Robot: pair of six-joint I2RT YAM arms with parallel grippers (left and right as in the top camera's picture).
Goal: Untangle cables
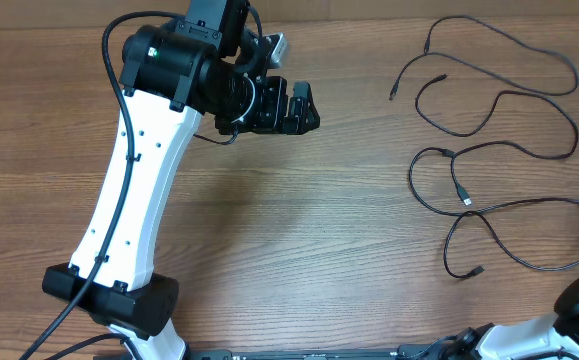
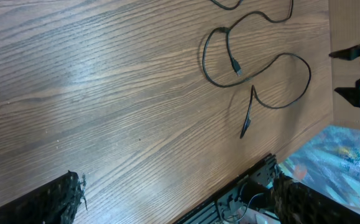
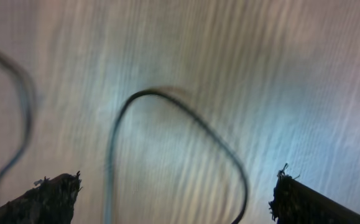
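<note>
Currently, the cables (image 1: pixel 454 155) lie slack on the right half of the bench (image 1: pixel 299 250), spread in open curves and not bunched. Strands cross one another at a few spots. I cannot tell how many separate cords there are. One plug end (image 1: pixel 466 201) rests inside the lower loop (image 2: pixel 206 59).

The left arm (image 1: pixel 134 180) reaches over the upper left part of the bench, well apart from the cables. The left fingers (image 2: pixel 58 198) stand wide with nothing between them and bare wood beneath.

The right fingers (image 3: pixel 52 194) also stand wide, with nothing clamped. They hang close above the bench, and a bend of cable (image 3: pixel 148 93) lies on the wood between them. That view is blurred, so I cannot tell whether anything touches.

Handling, as judged:
- The cords look thin, light and limp. They should drag and trail rather than lift as one piece.
- A pull on one strand will likely disturb its neighbour wherever they cross.
- The sheath looks smooth, so a loose pinch may let it slide through.

Where to take hold, as judged:
- Best is just behind a plug end, where the thicker body gives a stop.
- Otherwise, take the crown of a bend that lies clear of other strands.
- The fingers must come right down to the wood, since the cord lies flat.
</note>
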